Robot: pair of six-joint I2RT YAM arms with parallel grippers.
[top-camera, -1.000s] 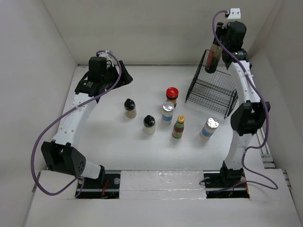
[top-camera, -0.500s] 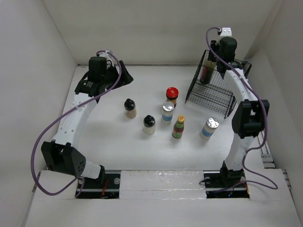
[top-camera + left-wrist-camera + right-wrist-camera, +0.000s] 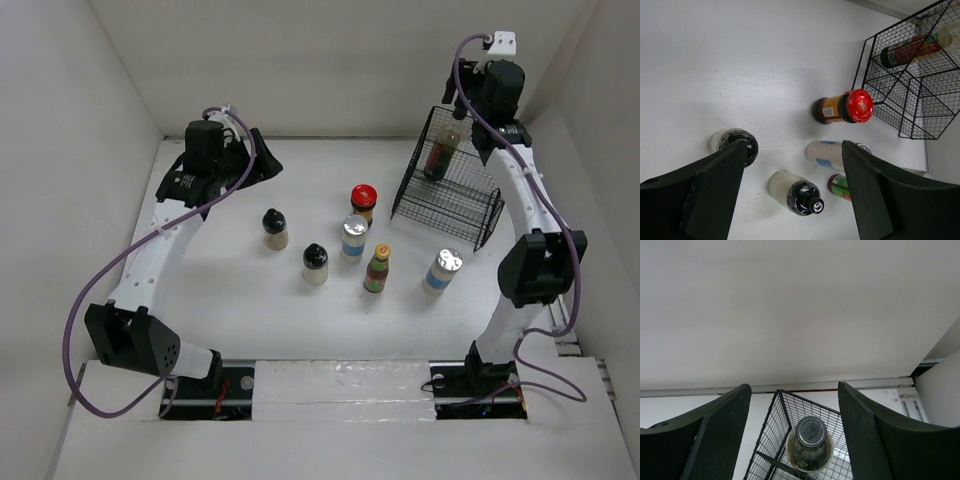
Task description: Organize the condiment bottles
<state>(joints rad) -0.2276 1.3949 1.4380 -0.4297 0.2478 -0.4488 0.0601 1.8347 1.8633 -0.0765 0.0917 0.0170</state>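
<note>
The tall dark black-capped bottle (image 3: 437,157) stands inside the black wire basket (image 3: 450,200). My right gripper (image 3: 458,110) hangs open above it, and the cap sits below and between the open fingers in the right wrist view (image 3: 810,432). On the table stand the red-lidded jar (image 3: 363,200), two silver-lidded jars (image 3: 354,236) (image 3: 442,270), the yellow-capped bottle (image 3: 377,268) and two black-capped shakers (image 3: 274,228) (image 3: 315,263). My left gripper (image 3: 262,160) is open and empty, held above the table at the back left; its view looks down on the shakers (image 3: 795,190) and the red-lidded jar (image 3: 845,106).
The basket stands at the back right against the white wall, and its rim shows in the right wrist view (image 3: 767,440). White walls close the table on the left, back and right. The arm bases sit at the near edge.
My right gripper lowered the tall dark bottle into the basket, let it go and rose above it. The left arm has not moved.
</note>
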